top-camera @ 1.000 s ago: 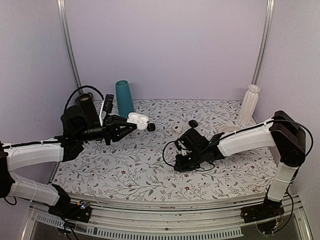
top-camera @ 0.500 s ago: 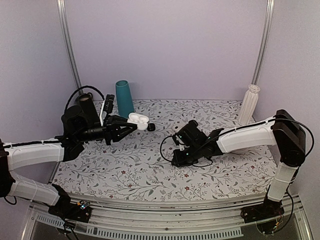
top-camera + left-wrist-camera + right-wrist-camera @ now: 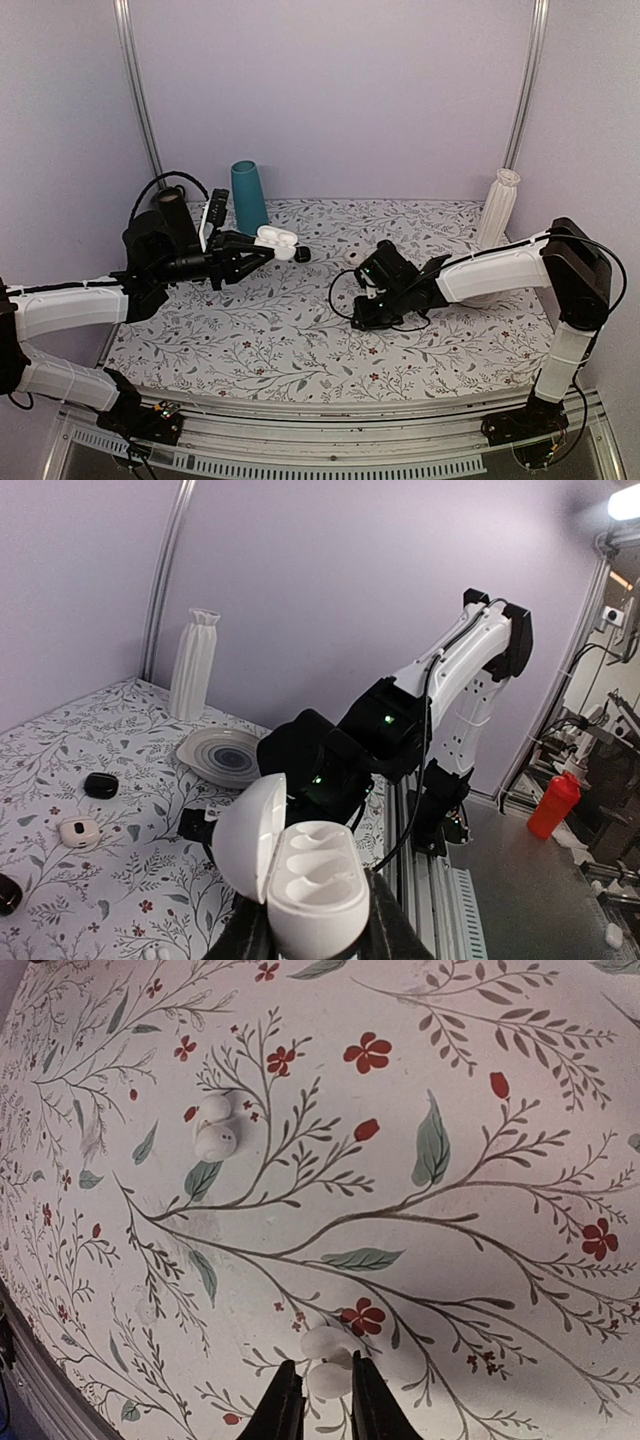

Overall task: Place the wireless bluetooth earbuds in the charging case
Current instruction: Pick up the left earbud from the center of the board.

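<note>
The charging case [image 3: 312, 875] is glossy white, and its lid [image 3: 250, 830] stands open over empty wells. My left gripper [image 3: 318, 925] is shut on the case's base and holds it above the table's left part, where the top view shows the case [image 3: 277, 239]. One white earbud [image 3: 330, 1362] lies on the flowered table between the fingertips of my right gripper [image 3: 325, 1392]. The jaws stand a narrow way apart, with a sliver of gap on the left side. A second earbud [image 3: 215, 1131] lies farther off to the upper left. In the top view my right gripper [image 3: 364, 316] points down and hides the earbud at its fingertips.
A teal cylinder [image 3: 248, 196] stands at the back left, a white ribbed vase [image 3: 500, 206] at the back right. A black lump [image 3: 386, 246], a white round piece [image 3: 352, 256] and another black lump [image 3: 303, 254] lie mid-table. A striped plate [image 3: 220, 755] sits near the vase.
My right wrist has shifted a little toward the back of the table and turned. The left arm and the open case have stayed still.
</note>
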You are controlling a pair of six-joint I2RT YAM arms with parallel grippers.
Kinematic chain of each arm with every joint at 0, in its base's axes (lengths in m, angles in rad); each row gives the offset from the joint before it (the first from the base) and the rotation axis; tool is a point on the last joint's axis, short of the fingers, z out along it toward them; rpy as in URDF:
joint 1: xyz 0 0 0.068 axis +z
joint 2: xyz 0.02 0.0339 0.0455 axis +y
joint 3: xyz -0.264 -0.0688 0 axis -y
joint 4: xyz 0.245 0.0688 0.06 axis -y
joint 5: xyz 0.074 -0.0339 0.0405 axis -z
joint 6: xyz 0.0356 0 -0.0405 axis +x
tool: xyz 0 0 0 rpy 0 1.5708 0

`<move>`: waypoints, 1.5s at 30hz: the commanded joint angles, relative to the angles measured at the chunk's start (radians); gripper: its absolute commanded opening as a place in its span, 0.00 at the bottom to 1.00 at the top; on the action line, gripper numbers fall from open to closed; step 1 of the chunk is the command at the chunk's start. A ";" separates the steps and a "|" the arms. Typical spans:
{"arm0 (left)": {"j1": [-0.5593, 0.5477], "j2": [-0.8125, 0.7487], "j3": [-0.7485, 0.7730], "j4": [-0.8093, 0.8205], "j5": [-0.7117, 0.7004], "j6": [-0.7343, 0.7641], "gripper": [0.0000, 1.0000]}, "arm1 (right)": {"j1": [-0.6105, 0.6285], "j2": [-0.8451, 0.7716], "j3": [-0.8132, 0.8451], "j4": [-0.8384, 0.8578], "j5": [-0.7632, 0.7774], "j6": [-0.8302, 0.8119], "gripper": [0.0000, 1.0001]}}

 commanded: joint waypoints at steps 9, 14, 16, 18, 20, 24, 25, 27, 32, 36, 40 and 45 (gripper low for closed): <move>0.018 0.004 0.007 0.015 0.008 -0.001 0.00 | -0.012 0.050 -0.026 0.036 -0.001 0.016 0.18; 0.018 0.004 0.007 0.015 0.009 -0.002 0.00 | -0.012 0.056 -0.022 0.033 -0.004 0.007 0.18; 0.019 0.005 0.007 0.014 0.009 -0.002 0.00 | -0.009 0.060 -0.021 0.033 -0.010 0.003 0.18; 0.018 0.007 0.007 0.015 0.009 -0.001 0.00 | -0.004 0.062 -0.020 0.034 -0.016 0.000 0.18; 0.018 0.007 0.007 0.016 0.009 -0.002 0.00 | 0.003 0.065 -0.017 0.033 -0.020 -0.001 0.18; 0.018 0.008 0.007 0.015 0.010 -0.003 0.00 | 0.014 0.071 -0.004 0.025 -0.019 -0.001 0.18; 0.018 0.008 0.007 0.016 0.010 -0.003 0.00 | 0.015 0.072 -0.001 0.023 -0.018 -0.001 0.18; 0.019 0.008 0.007 0.017 0.010 -0.003 0.00 | 0.019 0.072 0.001 0.022 -0.017 0.001 0.18; 0.018 0.008 0.005 0.017 0.012 -0.003 0.00 | 0.025 0.072 0.005 0.019 -0.019 0.004 0.18; 0.018 0.010 0.006 0.019 0.012 -0.005 0.00 | 0.027 0.075 0.005 0.019 -0.023 0.005 0.18; 0.018 0.010 0.006 0.019 0.013 -0.007 0.00 | 0.026 0.077 0.006 0.024 -0.030 0.008 0.18; 0.019 0.008 0.006 0.019 0.013 -0.006 0.00 | 0.027 0.074 0.008 0.032 -0.046 0.017 0.18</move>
